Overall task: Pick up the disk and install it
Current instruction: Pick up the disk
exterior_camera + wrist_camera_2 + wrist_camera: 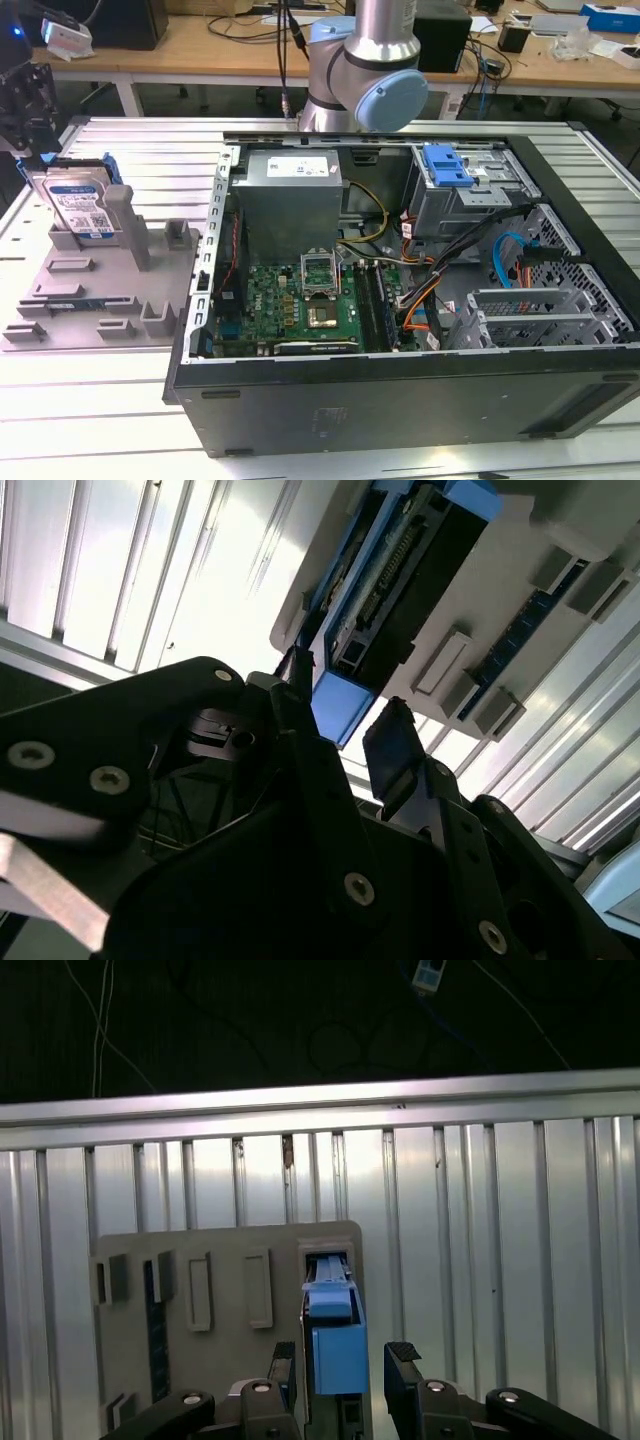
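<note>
Gripper: The black gripper is spread apart and holds nothing. In both wrist views you see one finger on each side of the disk's end.
Fingers: The fingers stand just beside the blue carrier bracket. A thin gap shows on each side and no contact is seen.
Step in hand: By judgement, the grasp of the disk, with the fingers not yet closed.
Disk: The disk stands upright on edge in a slot of the grey holder, its label turned toward 5 o'clock in the exterior view.
Centring: In the first wrist view the two gaps look unequal. Centre the gripper over the bracket so that both fingers meet it together.
Finger attitude: Keep the fingers parallel to the disk's broad faces. A skewed grip is likely to twist the disk and bind it in the slot.
Depth: Engage enough of the bracket for full finger contact. A hold on the end corner alone is likely to slip.
Holder: You cannot tell whether it is fastened down, so avoid side load.
Table: The slatted aluminium table carries the holder and the case.
Computer case: The open computer case lies at 3 o'clock from the holder in the exterior view, well apart from the disk.
Drive cage: The silver drive cage with its blue latch sits toward 1 o'clock inside the case.
Arm: The arm rises at 12 o'clock from the case.
</note>
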